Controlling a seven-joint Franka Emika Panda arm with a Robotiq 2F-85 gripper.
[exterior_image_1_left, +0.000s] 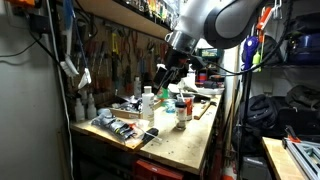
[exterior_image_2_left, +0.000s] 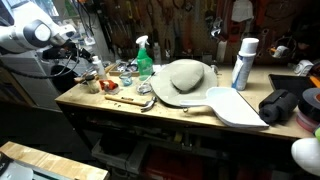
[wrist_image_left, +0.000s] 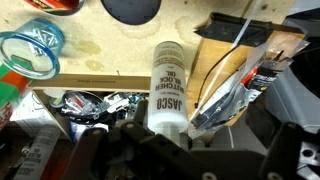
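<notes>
In the wrist view a white bottle (wrist_image_left: 168, 85) labelled as Jasco butcher block oil sits straight ahead of my gripper (wrist_image_left: 190, 142), its top end partly hidden behind the gripper body. The dark fingers stand apart on either side with nothing held. In an exterior view the gripper (exterior_image_1_left: 166, 73) hovers just above the white bottle (exterior_image_1_left: 148, 99) among a cluster of containers at the bench's back corner. It also shows at the far left of an exterior view (exterior_image_2_left: 83, 46).
A clear plastic bag of parts (wrist_image_left: 235, 85), a blue-rimmed clear jar (wrist_image_left: 30, 50) and a black round object (wrist_image_left: 133, 8) surround the bottle. The wooden bench (exterior_image_2_left: 150, 118) also carries a green spray bottle (exterior_image_2_left: 144, 58), a grey hat (exterior_image_2_left: 186, 76), a white can (exterior_image_2_left: 243, 63) and a white dustpan (exterior_image_2_left: 236, 106).
</notes>
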